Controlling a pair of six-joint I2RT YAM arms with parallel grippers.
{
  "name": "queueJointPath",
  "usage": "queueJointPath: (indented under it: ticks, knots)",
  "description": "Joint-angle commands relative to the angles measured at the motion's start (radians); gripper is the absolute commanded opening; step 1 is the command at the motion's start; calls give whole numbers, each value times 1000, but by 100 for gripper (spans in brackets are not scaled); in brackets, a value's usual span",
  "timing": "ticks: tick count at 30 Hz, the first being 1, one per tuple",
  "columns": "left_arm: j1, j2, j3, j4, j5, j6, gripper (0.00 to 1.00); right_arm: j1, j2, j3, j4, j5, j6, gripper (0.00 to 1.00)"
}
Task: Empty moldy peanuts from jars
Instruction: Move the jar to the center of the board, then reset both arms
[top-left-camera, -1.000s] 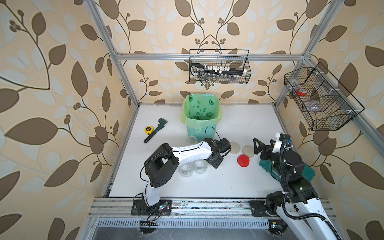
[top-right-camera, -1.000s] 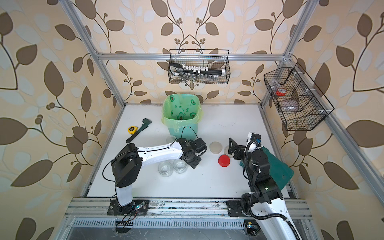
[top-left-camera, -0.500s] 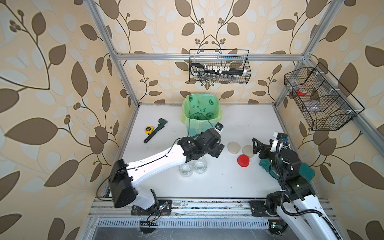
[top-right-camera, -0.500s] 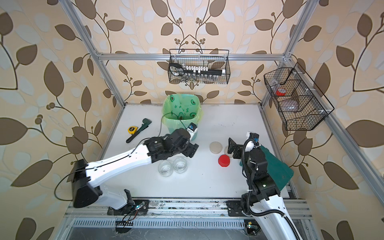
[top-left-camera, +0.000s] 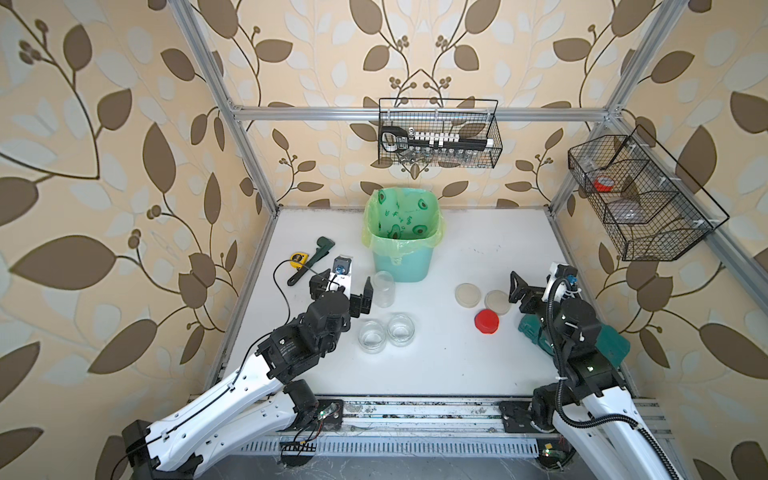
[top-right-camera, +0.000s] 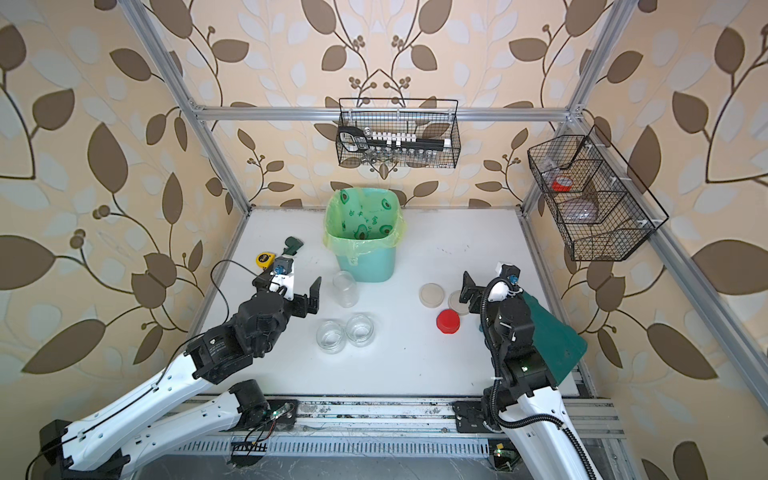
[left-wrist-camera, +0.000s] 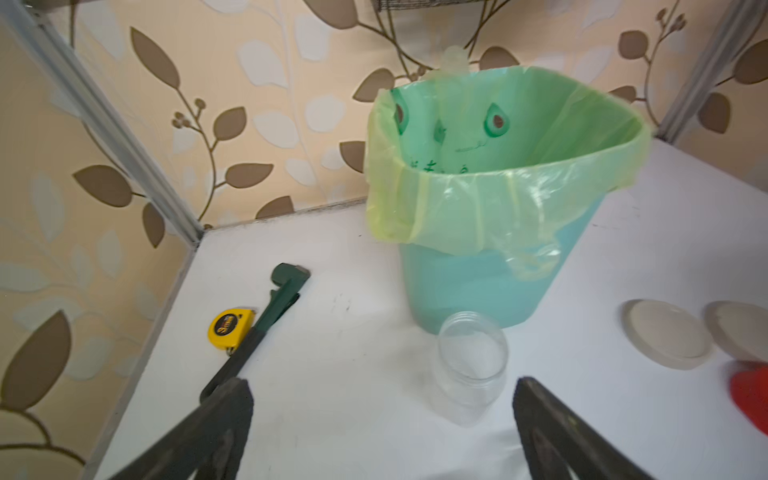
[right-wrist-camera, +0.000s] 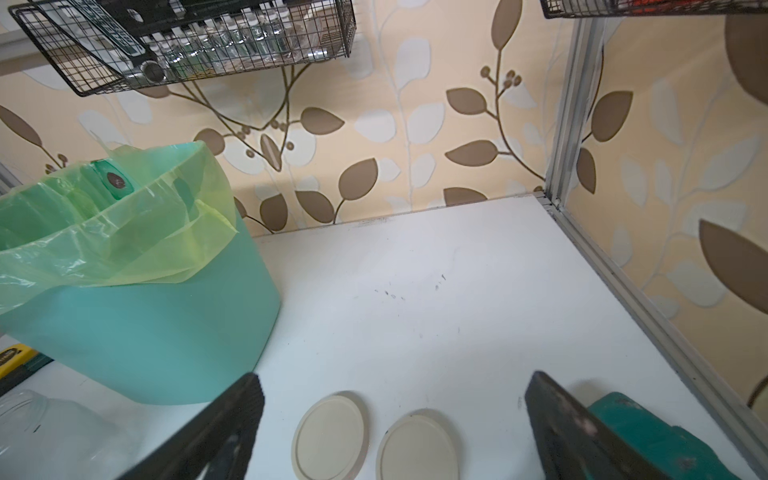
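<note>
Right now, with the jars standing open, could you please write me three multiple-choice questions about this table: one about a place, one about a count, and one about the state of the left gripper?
1. Where does the tall jar stand relative to the bin?
A) inside it
B) on the table, just in front of it
C) behind it, against the wall

2. How many lids lie on the table?
A) one
B) two
C) three

3. What is the state of the left gripper?
A) open, holding nothing
B) shut on the tall jar
C) shut on a lid

Answers:
1. B, since both top views show the jar upright on the table before the bin.
2. C, since there are two beige lids and one red lid.
3. A, since the left wrist view shows its fingers wide apart, with the jar standing free beyond them.
</note>
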Motion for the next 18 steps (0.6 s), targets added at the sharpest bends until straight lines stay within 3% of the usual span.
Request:
queueJointPath:
  ticks: [1,5,8,12,18]
  knots:
    - [59,-59,-110,189,-80,97,99,-4,46,3,74,59,-72,99]
    - [152,-49,-244,394,-75,202,99,-13,122,23,114,100,-121,99]
    - [248,17,-289,482,-57,197,99,-33,160,-2,200,121,-149,99]
    - [417,145,-337,590,65,91,99,-83,217,-42,351,144,-176,99]
    - [554,310,-436,896,198,91,99,-235,322,-115,505,18,-80,99]
